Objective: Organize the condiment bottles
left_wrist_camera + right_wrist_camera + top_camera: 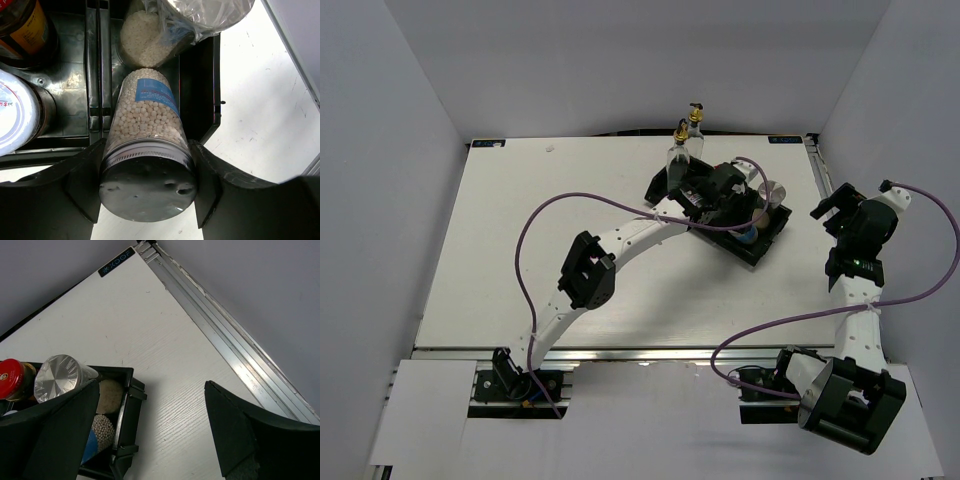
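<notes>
Two claws logged.

Left claw [147,167]: clenched on a silver-capped shaker [147,120]. Its black fingers [80,185] press both sides just under the cap.
- Held shaker: clear cylindrical wall packed with small pale round beads. It has a blue label and a dull, dimpled metal cap facing the wrist camera.
- Its far end reaches into a compartment of the black tray [70,95], which is glossy moulded plastic with ribbed dividers. Whether it rests on the tray floor I cannot tell.
- At 12 o'clock of it, base to base, is the second shaker [145,40]. It holds finer white grains, has a shiny cap, and is wrapped in crinkled clear film.
- At 9 o'clock, in the neighbouring compartment, is the white-lidded jar [15,117], with a round lid bearing red print.
- At 11 o'clock is the red-lidded jar [25,25], with a brown body and an orange-yellow label.

Right claw [150,407]: released, jaws wide, grasping nothing. It hangs over the bare surface [570,180] at 3 o'clock of the tray, apart from it. The surface is matte white with a faint grain and a metal rail along its edge.

Farthest are the two tall glass bottles [680,152]. They stand upright, the farther one on the surface at 11 o'clock of the tray, both in clear glass with gold pourers. The nearer one is inside the tray, at its left end.
</notes>
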Robot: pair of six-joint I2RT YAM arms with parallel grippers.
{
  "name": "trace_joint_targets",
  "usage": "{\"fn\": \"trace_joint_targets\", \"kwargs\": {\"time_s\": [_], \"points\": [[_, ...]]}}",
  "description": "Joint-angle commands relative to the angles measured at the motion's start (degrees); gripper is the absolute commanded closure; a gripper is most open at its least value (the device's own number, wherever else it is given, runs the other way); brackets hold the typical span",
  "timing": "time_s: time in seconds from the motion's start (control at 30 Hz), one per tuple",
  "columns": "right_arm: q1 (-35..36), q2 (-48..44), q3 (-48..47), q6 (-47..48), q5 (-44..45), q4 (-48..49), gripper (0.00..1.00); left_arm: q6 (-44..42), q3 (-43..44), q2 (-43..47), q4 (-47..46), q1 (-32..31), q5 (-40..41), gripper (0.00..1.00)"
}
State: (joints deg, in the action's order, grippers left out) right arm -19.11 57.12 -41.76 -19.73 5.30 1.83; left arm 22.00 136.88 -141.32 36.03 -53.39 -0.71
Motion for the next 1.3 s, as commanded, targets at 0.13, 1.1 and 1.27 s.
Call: {"fn": "trace_joint_targets", "kwargs": {"time_s": [0.13,1.1,1.27], "points": [[-0.3,0.8,-0.3,-0.7,-1.4,3.1,0.11,-0.8,3.2,0.9,-4.7,0.5,4.2,0.43],[-0.3,4.8,-2.6,1.9,-8.9,2.4,0.11,-4.2,-0.2,4.3,4.7,-1.0,10.6,1.0],[-0.2,4.7,-2.5,2.1,-8.8,2.6,0.11,-7.1,-0.7,6.0,11.7,-1.4,12.7,1.0]]}}
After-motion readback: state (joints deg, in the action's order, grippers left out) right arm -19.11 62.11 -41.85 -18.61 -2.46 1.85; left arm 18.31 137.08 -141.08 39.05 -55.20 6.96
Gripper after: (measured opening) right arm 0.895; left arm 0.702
